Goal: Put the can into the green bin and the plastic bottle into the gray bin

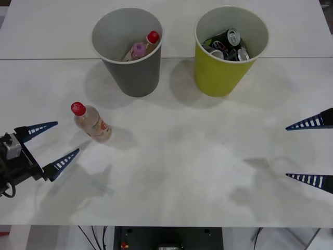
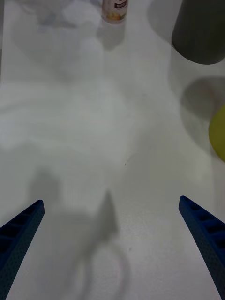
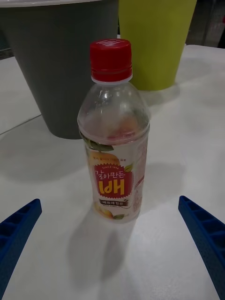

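The front camera looked down from above on the whole worktop (image 1: 171,172). The left wrist camera sat low, close before the plastic bottle (image 3: 115,136); the right wrist camera saw it farther off.

A robotics test bench, likely a lab, rather than a home or shop. A plain white table (image 1: 171,172), made of two panels meeting at a seam, fills the scene. On it stand a gray bin (image 1: 130,52) and, beside it, a green bin (image 1: 226,52), sorting props holding bottles and cans. At the table's near edge, loose black cables (image 1: 93,234) hang down next to a dark equipment box (image 1: 166,238) with a small red button.
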You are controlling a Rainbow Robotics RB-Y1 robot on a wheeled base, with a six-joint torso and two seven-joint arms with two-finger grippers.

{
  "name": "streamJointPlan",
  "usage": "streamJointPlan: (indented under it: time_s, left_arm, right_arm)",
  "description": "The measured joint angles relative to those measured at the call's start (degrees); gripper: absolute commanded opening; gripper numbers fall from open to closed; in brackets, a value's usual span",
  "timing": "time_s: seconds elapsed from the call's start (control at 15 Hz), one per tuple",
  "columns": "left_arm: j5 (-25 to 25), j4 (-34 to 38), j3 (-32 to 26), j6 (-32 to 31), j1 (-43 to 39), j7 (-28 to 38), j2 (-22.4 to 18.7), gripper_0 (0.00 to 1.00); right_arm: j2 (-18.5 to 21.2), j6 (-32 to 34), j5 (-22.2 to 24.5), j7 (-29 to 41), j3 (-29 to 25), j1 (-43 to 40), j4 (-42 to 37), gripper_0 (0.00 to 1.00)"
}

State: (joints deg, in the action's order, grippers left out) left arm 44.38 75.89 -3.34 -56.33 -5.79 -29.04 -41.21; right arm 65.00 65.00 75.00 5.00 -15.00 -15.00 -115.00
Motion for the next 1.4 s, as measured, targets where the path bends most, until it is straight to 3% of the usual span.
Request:
streamJointPlan:
  time_s: [0.53,0.93,1.4]
  left_arm:
    - [3.2,-1.3,0.0,1.8,3.7,-0.6,5.6,1.0]
    - [3.7,-7.2,2.2,1.9,10.1,-1.3,8.3,1.0]
    - [8.2,-7.5,2.1,4.2,12.9,-0.8,12.5,1.0]
  right_arm:
    - [0.0,0.0,0.0,0.0,0.0,0.0,0.0,1.0]
    - [0.0,0.0,0.0,0.0,0.0,0.0,0.0,1.0]
    - [0.0,0.0,0.0,0.0,0.0,0.0,0.0,1.0]
